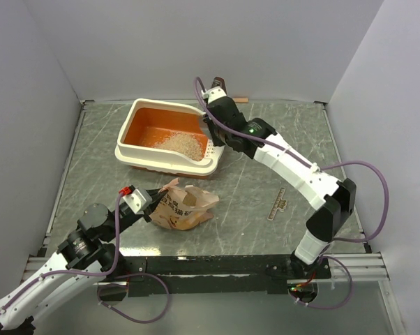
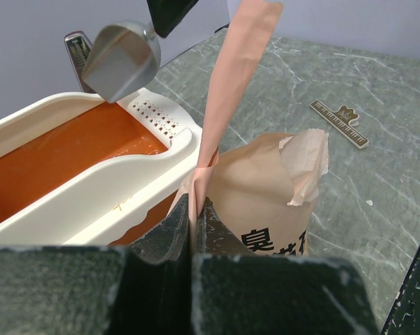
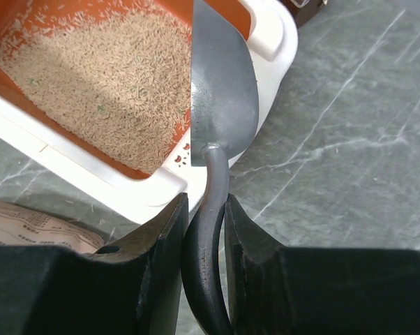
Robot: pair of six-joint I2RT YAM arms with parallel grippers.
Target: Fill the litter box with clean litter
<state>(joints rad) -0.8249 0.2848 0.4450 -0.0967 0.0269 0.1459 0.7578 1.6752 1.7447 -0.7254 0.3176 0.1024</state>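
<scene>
The cream-white litter box [image 1: 137, 155] with orange interior sits at the table's back left; it also shows in the left wrist view [image 2: 91, 202] and the right wrist view [image 3: 133, 188]. A heap of pale litter [image 1: 182, 143] lies inside near its slotted rim, seen up close in the right wrist view [image 3: 112, 84]. My right gripper [image 3: 204, 206] is shut on the handle of a metal scoop [image 3: 222, 98], held over the box's right end [image 1: 215, 132]. My left gripper [image 2: 194, 209] is shut on an edge of the tan printed bag [image 2: 266, 195], which lies just in front of the box [image 1: 185, 206].
A small ruler-like tag [image 1: 278, 204] lies on the grey marbled table right of the bag, also in the left wrist view [image 2: 339, 123]. White walls enclose the table on three sides. The right arm reaches across the table's right half.
</scene>
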